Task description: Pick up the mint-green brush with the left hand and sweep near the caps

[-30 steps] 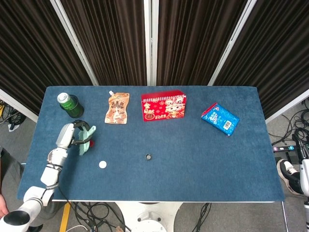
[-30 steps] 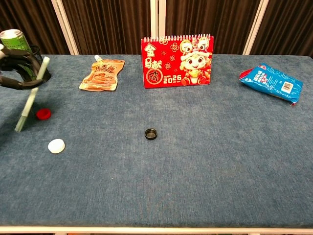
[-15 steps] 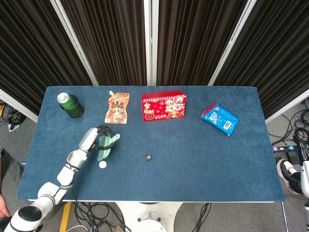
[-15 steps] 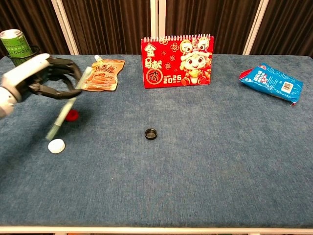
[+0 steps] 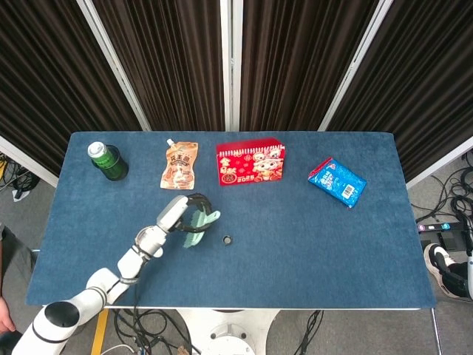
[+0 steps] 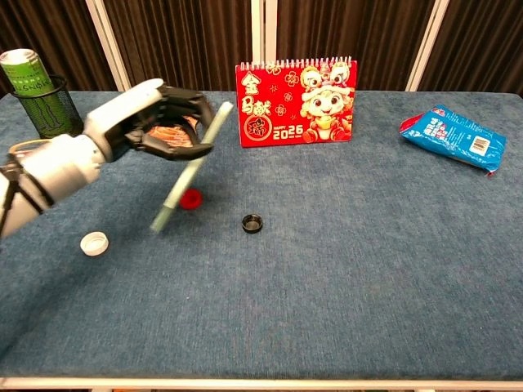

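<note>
Left hand (image 6: 159,118) is travelling rightward across the table (image 5: 310,244): a second ago it was at the far left edge near the green can (image 6: 22,68), half a second ago level with the snack pouch (image 5: 181,166), and now it is sitting just left of the black cap (image 6: 252,222), in front of the red calendar (image 6: 297,100). The red cap (image 6: 190,198) is shifting with it, from the far left of the cloth to a spot just left of the black cap. The white cap (image 6: 94,242) is staying where it was, now well behind the hand on the left.

Fingers are curling around the mint-green brush (image 6: 189,170), gripping its upper half. In the chest view the brush is running as a long diagonal: upper end up and to the right beside the calendar's lower left corner, lower end down and to the left, just beside the red cap. Whether the tip is touching the cloth or the cap, cannot tell. In the head view the brush (image 5: 196,230) is showing as a broad mint-green shape in the fingers (image 5: 177,214).

The green can is standing in a black mesh holder (image 6: 49,106) at the far-left corner. A blue packet (image 6: 453,137) is lying at the far right. Right hand is partly showing at the right edge of the head view
</note>
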`<state>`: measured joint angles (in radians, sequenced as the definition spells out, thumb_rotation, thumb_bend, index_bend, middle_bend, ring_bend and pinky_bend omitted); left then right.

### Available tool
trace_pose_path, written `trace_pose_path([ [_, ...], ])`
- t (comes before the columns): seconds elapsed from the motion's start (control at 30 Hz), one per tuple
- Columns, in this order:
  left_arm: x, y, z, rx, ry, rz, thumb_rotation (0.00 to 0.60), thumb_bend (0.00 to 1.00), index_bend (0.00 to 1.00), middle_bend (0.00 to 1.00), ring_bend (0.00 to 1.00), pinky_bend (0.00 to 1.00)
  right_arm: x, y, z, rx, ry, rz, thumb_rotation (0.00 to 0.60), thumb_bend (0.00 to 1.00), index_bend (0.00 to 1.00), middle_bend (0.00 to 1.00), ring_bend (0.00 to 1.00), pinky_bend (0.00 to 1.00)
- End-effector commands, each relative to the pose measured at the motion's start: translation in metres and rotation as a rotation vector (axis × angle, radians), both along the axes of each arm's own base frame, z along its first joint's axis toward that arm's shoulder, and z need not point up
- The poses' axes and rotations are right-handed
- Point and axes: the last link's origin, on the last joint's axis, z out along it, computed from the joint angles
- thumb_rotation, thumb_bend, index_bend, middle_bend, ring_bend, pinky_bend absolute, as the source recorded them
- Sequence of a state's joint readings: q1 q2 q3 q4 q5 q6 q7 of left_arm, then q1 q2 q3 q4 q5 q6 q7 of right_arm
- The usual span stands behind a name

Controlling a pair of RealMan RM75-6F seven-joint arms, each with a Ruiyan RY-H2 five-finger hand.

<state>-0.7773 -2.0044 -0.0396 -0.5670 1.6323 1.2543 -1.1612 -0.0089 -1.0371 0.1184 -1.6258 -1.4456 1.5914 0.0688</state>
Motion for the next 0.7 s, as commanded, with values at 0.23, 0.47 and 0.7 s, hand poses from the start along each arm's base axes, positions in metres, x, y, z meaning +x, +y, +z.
trace_pose_path([
  [0.23, 0.021, 0.017, 0.009, 0.017, -0.014, -0.024, 0.600, 0.35, 0.55, 0.58, 0.37, 0.49, -0.001, -0.002, -0.001, 0.004, 0.000, 0.004, 0.600, 0.25, 0.03, 0.17, 0.00, 0.04],
  [0.47, 0.005, 0.024, 0.007, -0.001, 0.037, 0.037, 0.600, 0.35, 0.55, 0.58, 0.37, 0.49, -0.002, -0.002, -0.001, 0.006, 0.002, -0.005, 0.600, 0.25, 0.03, 0.17, 0.00, 0.04],
  [0.7, 0.012, 0.013, -0.013, -0.046, 0.048, 0.019, 0.600, 0.35, 0.55, 0.58, 0.37, 0.49, -0.002, -0.001, -0.003, 0.010, 0.000, -0.010, 0.600, 0.25, 0.03, 0.17, 0.00, 0.04],
])
